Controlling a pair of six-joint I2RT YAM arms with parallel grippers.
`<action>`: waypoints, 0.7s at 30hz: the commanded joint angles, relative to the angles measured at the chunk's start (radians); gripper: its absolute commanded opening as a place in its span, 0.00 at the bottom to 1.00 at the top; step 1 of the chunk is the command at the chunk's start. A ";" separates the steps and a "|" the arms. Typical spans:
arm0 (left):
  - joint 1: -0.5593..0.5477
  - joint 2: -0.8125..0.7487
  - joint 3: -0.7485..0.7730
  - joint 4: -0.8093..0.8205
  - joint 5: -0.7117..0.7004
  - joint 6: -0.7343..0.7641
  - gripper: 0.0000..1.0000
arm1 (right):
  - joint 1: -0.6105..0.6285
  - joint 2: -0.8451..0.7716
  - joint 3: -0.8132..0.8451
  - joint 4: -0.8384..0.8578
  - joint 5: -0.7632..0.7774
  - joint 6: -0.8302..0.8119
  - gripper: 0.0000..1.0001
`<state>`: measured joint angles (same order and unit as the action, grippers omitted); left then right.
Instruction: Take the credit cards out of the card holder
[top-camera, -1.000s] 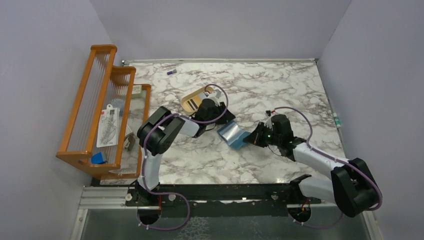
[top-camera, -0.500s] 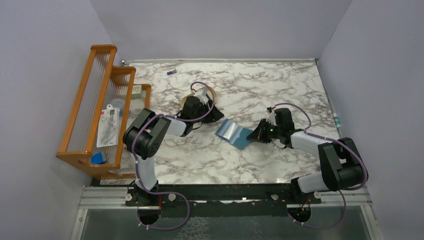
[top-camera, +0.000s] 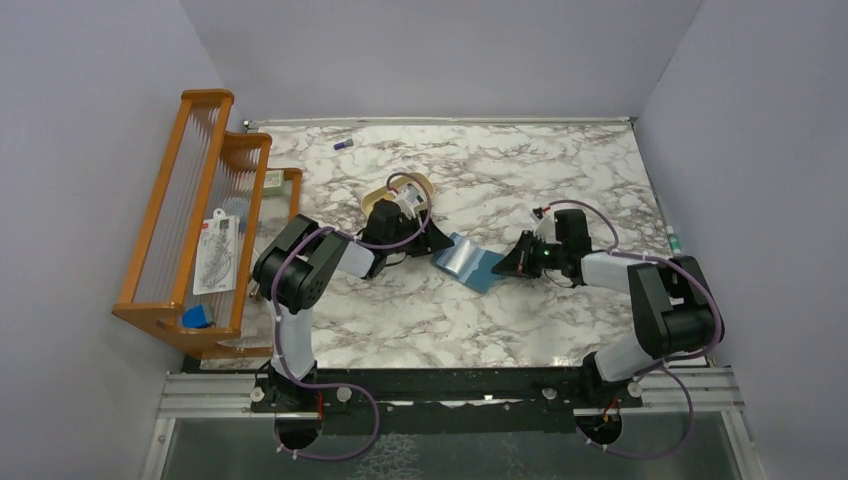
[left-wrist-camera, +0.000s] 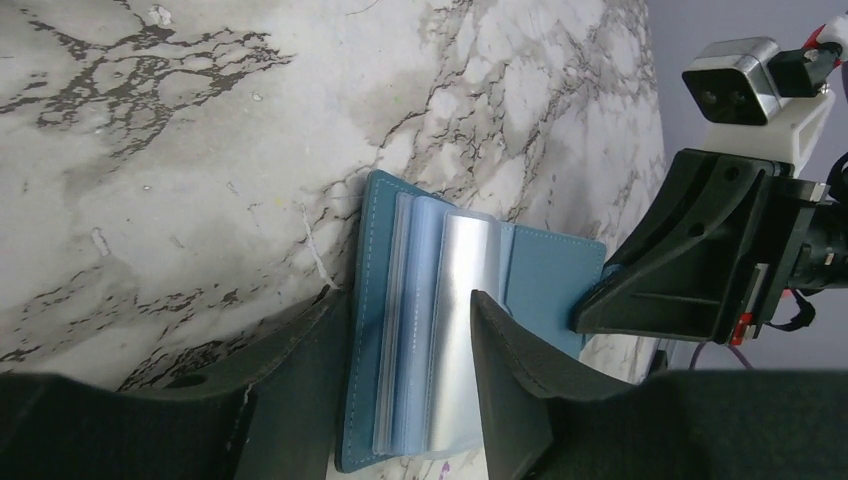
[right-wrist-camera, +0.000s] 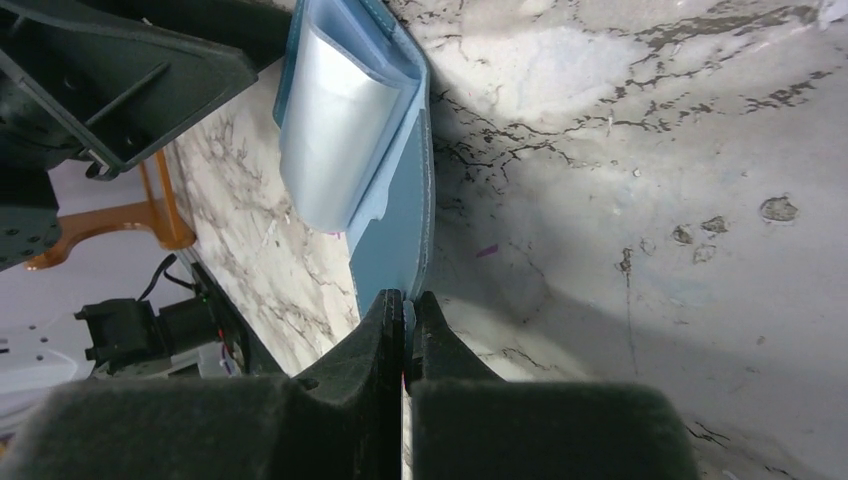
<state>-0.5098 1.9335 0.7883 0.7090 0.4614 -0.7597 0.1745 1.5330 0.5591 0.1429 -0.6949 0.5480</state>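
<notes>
The teal-blue card holder (top-camera: 470, 262) lies open on the marble table, its pale glossy sleeves (left-wrist-camera: 450, 300) fanned up in the middle. My right gripper (top-camera: 516, 262) is shut on the edge of its right flap (right-wrist-camera: 400, 215), low to the table. My left gripper (top-camera: 434, 242) is open, and its fingers (left-wrist-camera: 300, 385) straddle the left cover and the sleeves of the card holder (left-wrist-camera: 545, 275). No credit cards show plainly; whatever the sleeves hold is hidden behind their shine.
A tan oval tray (top-camera: 383, 198) sits just behind my left wrist, mostly covered by it. An orange wooden rack (top-camera: 200, 220) with packets stands along the left wall. A small purple item (top-camera: 343, 145) lies at the back.
My left gripper opened wider, went back over the tray, then came right to the card holder's left side. My right gripper kept its grip and shifted the holder slightly away from me.
</notes>
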 joint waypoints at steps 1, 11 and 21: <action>-0.023 0.073 -0.029 0.051 0.066 -0.077 0.49 | -0.006 0.018 0.001 0.059 -0.072 -0.011 0.01; -0.024 0.052 -0.040 0.058 0.064 -0.076 0.18 | -0.007 0.022 -0.004 0.081 -0.082 -0.008 0.01; -0.024 0.062 -0.066 0.136 0.106 -0.115 0.00 | -0.007 0.028 -0.010 0.089 -0.082 -0.015 0.01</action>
<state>-0.5121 1.9808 0.7506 0.8085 0.4831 -0.8486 0.1642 1.5448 0.5579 0.1886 -0.7536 0.5480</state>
